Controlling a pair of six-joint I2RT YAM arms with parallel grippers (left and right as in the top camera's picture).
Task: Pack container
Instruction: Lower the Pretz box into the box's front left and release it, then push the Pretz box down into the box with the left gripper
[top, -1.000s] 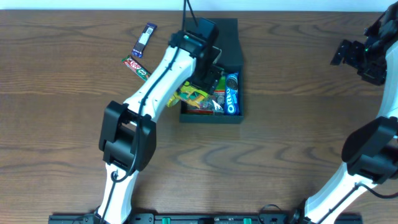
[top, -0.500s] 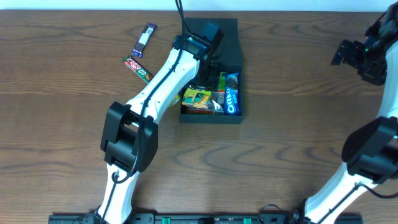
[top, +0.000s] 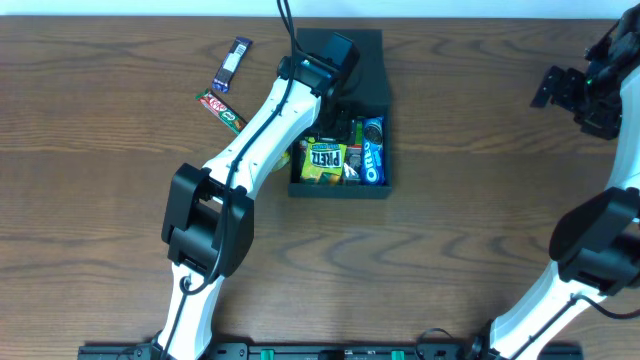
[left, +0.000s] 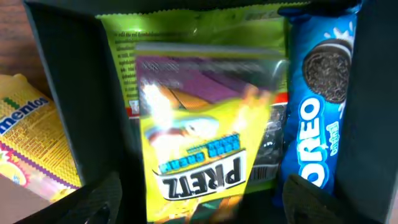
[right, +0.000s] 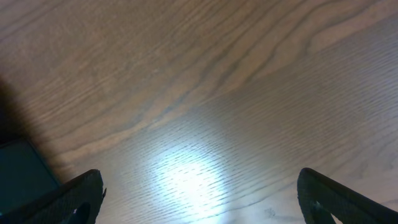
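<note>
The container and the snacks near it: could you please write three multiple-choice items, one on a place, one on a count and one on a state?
1. Where is the Oreo pack?
A. On the table by the right arm.
B. In the container, beside the Pretz packet.
C. On the flap lid.

2. How many bars lie on the table at the overhead view's upper left?
A. None.
B. Four.
C. Two.

3. How is the left gripper?
A. Open, holding nothing.
B. Shut on the Oreo pack.
C. Shut on a bar.

Answers:
1 B, the left wrist view shows it within the dark walls next to the Pretz packet.
2 C, only the KitKat bar and the dark blue bar lie there.
3 A, its fingertips stand wide apart above the packets.
</note>
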